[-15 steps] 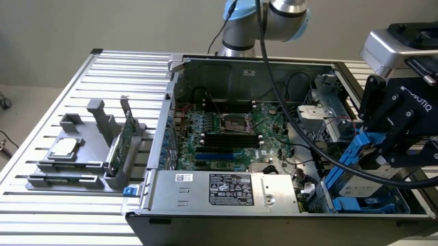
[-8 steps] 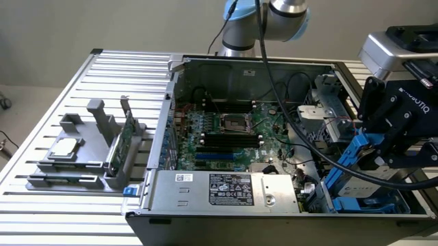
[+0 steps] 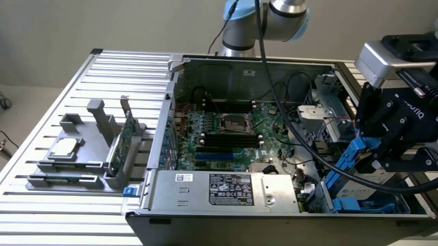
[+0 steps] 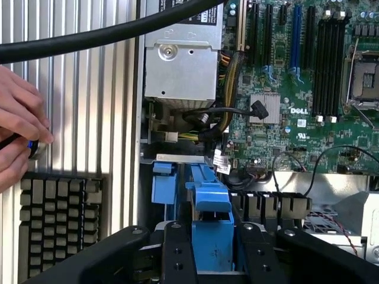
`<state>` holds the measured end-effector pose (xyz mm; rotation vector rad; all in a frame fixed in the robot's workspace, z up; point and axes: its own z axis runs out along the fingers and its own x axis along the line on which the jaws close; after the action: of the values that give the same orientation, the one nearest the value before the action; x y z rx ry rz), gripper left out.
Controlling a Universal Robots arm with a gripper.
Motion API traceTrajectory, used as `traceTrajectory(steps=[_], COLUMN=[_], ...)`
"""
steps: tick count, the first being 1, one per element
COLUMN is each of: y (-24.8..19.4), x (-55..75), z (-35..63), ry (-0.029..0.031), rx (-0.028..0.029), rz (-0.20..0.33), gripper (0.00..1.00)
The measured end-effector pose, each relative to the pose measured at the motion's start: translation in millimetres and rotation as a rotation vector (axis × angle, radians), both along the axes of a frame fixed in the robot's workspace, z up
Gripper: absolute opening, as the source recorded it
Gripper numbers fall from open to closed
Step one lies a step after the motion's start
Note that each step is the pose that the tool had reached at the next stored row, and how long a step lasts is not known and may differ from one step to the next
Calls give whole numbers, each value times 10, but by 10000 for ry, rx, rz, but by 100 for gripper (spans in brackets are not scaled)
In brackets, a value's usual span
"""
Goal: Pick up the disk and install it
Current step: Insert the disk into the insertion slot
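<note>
The disk (image 3: 354,156) hangs tilted over the drive bay in the front corner of the open computer case (image 3: 205,205), at the exterior view's right. Its blue carrier and a patch of silver metal show under the black gripper (image 3: 380,154), which is shut on it. In the wrist view the blue carrier (image 4: 210,228) sits between the two black fingers (image 4: 177,251) of the gripper (image 4: 212,251), with the bay's blue rails (image 4: 163,183) just beyond it.
A motherboard (image 3: 229,128) and a silver power supply (image 3: 226,190) lie inside the case. A thick black cable (image 3: 287,123) crosses it. A grey fixture (image 3: 82,148) holds a silver chip and a green card. A person's hand (image 4: 18,136) rests beside a keyboard (image 4: 59,219).
</note>
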<state>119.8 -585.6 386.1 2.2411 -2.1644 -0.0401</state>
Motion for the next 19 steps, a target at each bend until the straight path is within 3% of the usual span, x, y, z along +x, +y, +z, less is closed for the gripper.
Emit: traceTrajectory(steps=[7,19], y=[-3,-57], x=[9,11], z=[-97,-218], ry=[3,74], rx=[1,0], rz=[0,0], gripper=[32,32])
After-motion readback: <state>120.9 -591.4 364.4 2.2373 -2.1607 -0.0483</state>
